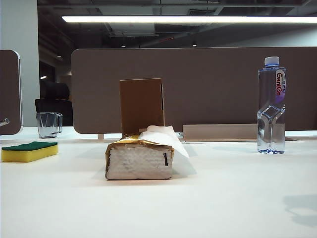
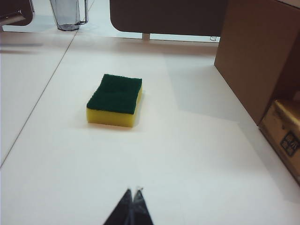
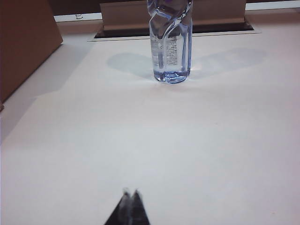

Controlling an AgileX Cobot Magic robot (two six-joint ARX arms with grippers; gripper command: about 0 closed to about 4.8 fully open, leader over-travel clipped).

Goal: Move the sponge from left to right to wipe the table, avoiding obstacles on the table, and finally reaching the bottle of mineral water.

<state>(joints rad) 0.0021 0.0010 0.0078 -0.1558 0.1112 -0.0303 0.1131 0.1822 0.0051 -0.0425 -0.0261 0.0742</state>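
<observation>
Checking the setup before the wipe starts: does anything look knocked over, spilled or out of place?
Nothing stands out. The sponge lies flat, green side up; the tissue pack and cardboard box sit mid-table; the water bottle stands upright. Left gripper and right gripper are shut and empty.

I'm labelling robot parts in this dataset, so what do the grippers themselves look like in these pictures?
Little shows. In each wrist view only the fingertips appear: the left gripper and right gripper each end in two dark, near-black tapered fingers that form a narrow wedge with slightly pale, worn-looking tips. No cables, markings or arm links are visible, and the exterior view shows neither arm.
</observation>
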